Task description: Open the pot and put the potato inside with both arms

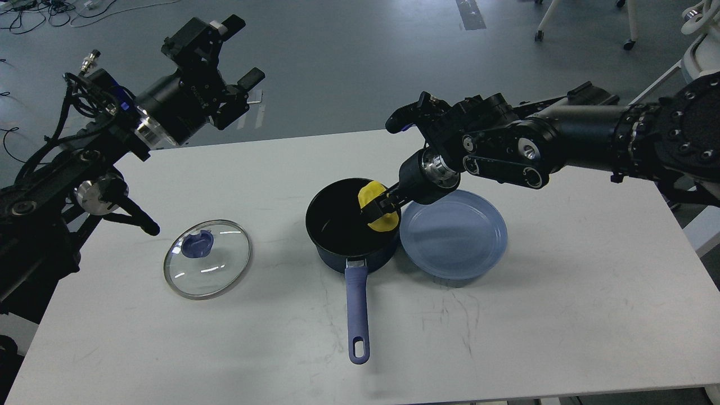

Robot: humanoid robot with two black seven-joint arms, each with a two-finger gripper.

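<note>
A dark blue pot (337,222) with a long blue handle (358,312) stands open at the middle of the white table. Its glass lid (207,257) with a blue knob lies flat on the table to the left. My right gripper (381,207) is shut on the yellow potato (378,212) and holds it inside the pot's right rim. My left gripper (236,53) is open and empty, raised high above the table's far left.
An empty blue plate (453,233) lies on the table (562,292), touching the pot's right side. The table's front edge is close below the pot handle. Grey floor with cables and chair legs lies beyond the table.
</note>
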